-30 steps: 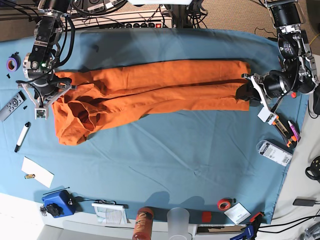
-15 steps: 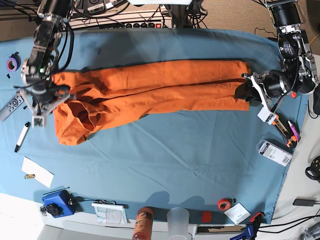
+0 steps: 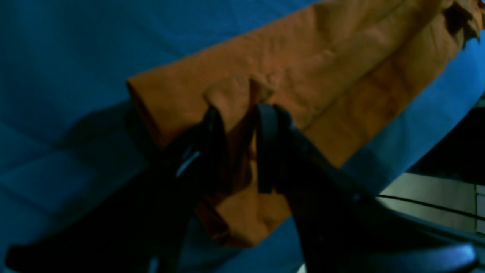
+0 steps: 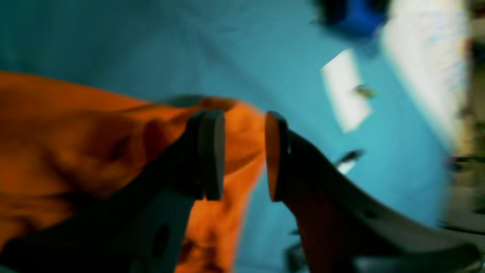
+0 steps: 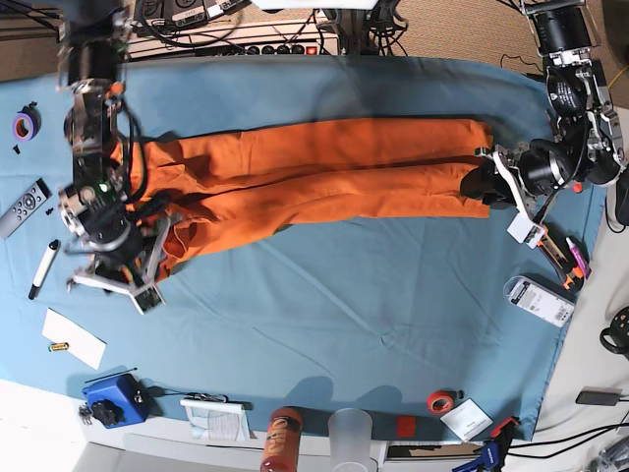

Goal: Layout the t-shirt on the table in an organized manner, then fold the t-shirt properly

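I am looking at the t-shirt (image 5: 314, 172) lying as a long, rumpled orange band across the far half of the bench (image 5: 324, 315), stretched between my two arms. My left gripper (image 3: 242, 125) is sitting at the shirt's end on the right side of the base view; in the left wrist view its jaws are standing a little apart with a fold of orange cloth lying below them, so I am reading them as open above the t-shirt, though the picture is dark. My right gripper (image 4: 244, 155) is hanging over the other end of the shirt, on the left side of the base view. Its jaws are standing clearly open with a gap between the pads (image 4: 212, 151), and the orange cloth is lying behind and below them; the right wrist view is blurred, and I cannot tell whether the pads are touching the fabric. Just beyond that end, on the blue cover, I am seeing a white paper card (image 5: 74, 339), a marker pen (image 5: 43, 267) and a remote control (image 5: 25, 205).
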{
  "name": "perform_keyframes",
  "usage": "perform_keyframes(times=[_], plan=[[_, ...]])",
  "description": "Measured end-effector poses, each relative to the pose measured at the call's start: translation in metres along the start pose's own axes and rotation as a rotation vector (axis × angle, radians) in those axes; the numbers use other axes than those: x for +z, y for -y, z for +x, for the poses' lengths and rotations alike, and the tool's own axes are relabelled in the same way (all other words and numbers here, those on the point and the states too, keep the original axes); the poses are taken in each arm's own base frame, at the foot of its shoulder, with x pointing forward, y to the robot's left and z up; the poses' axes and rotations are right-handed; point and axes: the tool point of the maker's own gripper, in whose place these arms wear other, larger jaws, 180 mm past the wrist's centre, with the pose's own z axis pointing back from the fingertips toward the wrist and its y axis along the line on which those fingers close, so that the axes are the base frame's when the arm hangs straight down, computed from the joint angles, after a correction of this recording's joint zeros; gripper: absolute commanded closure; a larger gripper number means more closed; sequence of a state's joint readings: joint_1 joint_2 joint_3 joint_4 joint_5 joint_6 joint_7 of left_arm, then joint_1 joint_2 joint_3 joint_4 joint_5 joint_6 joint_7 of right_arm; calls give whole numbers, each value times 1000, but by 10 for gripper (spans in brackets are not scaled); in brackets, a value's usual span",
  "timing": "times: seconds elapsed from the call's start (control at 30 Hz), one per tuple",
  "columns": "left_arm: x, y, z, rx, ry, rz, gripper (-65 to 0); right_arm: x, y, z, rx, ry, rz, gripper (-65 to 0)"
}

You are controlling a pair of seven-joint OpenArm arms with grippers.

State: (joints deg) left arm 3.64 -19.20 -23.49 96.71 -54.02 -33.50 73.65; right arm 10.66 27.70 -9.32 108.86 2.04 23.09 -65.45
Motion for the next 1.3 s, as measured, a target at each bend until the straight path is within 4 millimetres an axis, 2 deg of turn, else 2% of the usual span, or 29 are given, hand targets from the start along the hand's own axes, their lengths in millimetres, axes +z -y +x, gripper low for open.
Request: perform_keyframes(times=[0.07, 0.23, 0.3, 0.43, 0.53, 0.63, 0.83, 0.87, 0.97, 1.03, 1.17, 1.3], plan=[[0, -2, -1, -2, -7, 9, -166, 0, 1, 6, 46, 3, -4, -186], [0, -2, -1, -2, -6, 9, -166, -2, -16, 8, 65, 12, 55, -186], [0, -2, -1, -2, -6, 9, -166, -8, -19, 0, 55, -17, 75, -186], [0, -2, -1, -1, -6, 9, -166, -24, -24, -29, 40, -116, 103, -186], [0, -2, -1, -2, -3, 9, -166, -32, -35, -45, 57, -161, 167, -186], [0, -2, -1, -2, -3, 9, -166, -35, -45, -49, 47, -168, 217, -186], [0, -2, -1, -2, -3, 9, -166, -34, -46, -53, 43, -186, 224, -184], [0, -2, -1, -2, -3, 9, -166, -34, -48, -52, 38, -182, 232, -164], [0, -1, -1, -2, -3, 8, -166, -34, -52, -52, 28, -178, 250, -46], [0, -2, 0, -2, -1, 8, -166, -32, -53, -59, 33, -212, 251, -1], [0, -1, 0, -1, -1, 8, -166, -32, -52, -64, -6, -237, 232, 0], [0, -1, 0, -2, -1, 8, -166, -35, -38, -65, -32, -246, 154, 0]])
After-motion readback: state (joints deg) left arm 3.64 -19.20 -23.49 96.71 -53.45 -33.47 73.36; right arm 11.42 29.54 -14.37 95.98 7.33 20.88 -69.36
